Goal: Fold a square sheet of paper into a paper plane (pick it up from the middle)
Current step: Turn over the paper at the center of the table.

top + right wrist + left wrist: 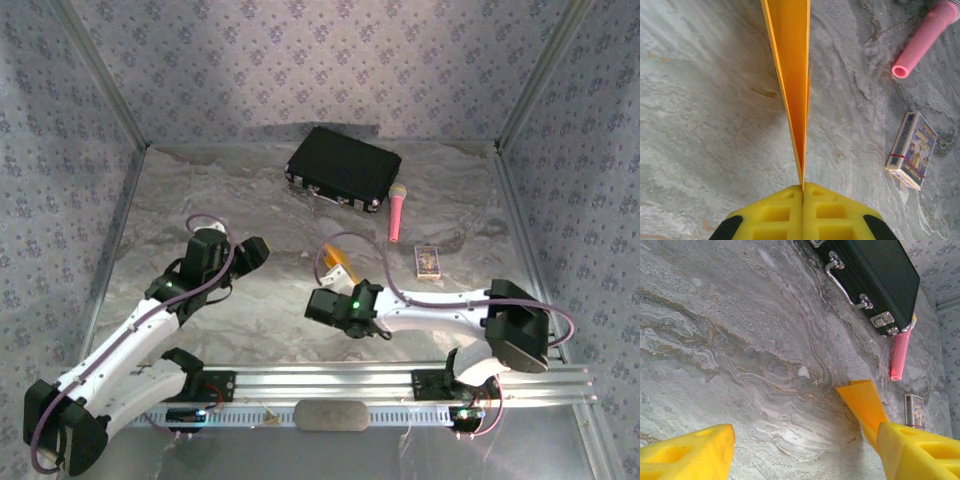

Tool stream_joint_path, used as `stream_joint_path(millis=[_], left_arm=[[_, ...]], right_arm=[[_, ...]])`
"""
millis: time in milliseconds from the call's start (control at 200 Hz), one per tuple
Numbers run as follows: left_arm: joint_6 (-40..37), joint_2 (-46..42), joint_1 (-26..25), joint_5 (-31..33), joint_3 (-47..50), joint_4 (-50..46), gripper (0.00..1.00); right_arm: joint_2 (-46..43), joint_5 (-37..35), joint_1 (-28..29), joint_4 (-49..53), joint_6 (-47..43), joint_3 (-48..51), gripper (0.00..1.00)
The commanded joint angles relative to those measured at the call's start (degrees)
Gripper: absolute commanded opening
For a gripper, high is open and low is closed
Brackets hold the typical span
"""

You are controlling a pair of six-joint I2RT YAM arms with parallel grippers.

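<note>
Now R gripper [802, 189] tight on folded paper [792, 75], L gripper [805, 442] wide, arms low.

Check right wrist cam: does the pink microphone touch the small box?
No, the pink microphone lies apart from the small box, with bare table between them.

The right gripper [803, 189] pinches the folded orange paper [790, 60] edge-on. Right of the paper lie a small box [911, 150] and, farther off, a pink microphone [922, 42].
</note>
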State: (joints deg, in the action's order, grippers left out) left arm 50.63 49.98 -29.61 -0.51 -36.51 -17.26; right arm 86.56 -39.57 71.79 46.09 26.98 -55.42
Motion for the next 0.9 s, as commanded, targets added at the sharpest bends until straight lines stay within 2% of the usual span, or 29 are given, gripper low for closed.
stream_joint_path(millis=[0,145,280,350,480,520,565,745,805,894], left_arm=[[0.6,-1.4,0.6,0.8,0.2,-2.1,0.75],[0.6,-2.7,1.1,0.8,0.7,-3.0,0.75],[1.0,-3.6,1.4,0.5,1.7,-3.2,0.75],[1.0,-3.7,1.4,0.3,2.1,-3.1,0.75],[0.7,-3.3,1.6,-1.2,2.3,-2.7,0.75],[0.6,-3.0,1.7,-1.8,2.3,-2.4,0.75],[0.4,-2.5,1.7,-2.5,2.3,-2.1,0.75],[0.5,0.5,1.7,-7.3,2.3,0.8,0.73],[0.4,1.5,1.7,-8.6,2.3,1.3,0.67],[0.4,2.4,1.7,-10.4,2.6,2.2,0.59]], right_arm=[[3.3,1.9,1.6,1.1,-1.5,-2.6,0.06],[7.6,4.8,3.4,0.4,-1.8,-4.7,0.12],[8.4,10.2,3.6,-2.5,-1.9,-5.0,0.24],[6.8,14.5,2.8,-5.3,-1.8,-4.0,0.36],[0.4,20.8,-0.1,-11.3,-0.9,-0.3,0.41],[-2.0,25.2,-2.2,-14.7,-0.9,1.6,0.44],[-4.2,30.0,-5.5,-17.8,-1.0,3.9,0.43],[-10.2,48.4,-19.3,-33.0,2.2,15.8,0.22],[-10.6,51.9,-22.5,-36.6,3.8,18.4,0.15],[-9.5,56.7,-25.8,-40.6,4.8,21.0,0.11]])
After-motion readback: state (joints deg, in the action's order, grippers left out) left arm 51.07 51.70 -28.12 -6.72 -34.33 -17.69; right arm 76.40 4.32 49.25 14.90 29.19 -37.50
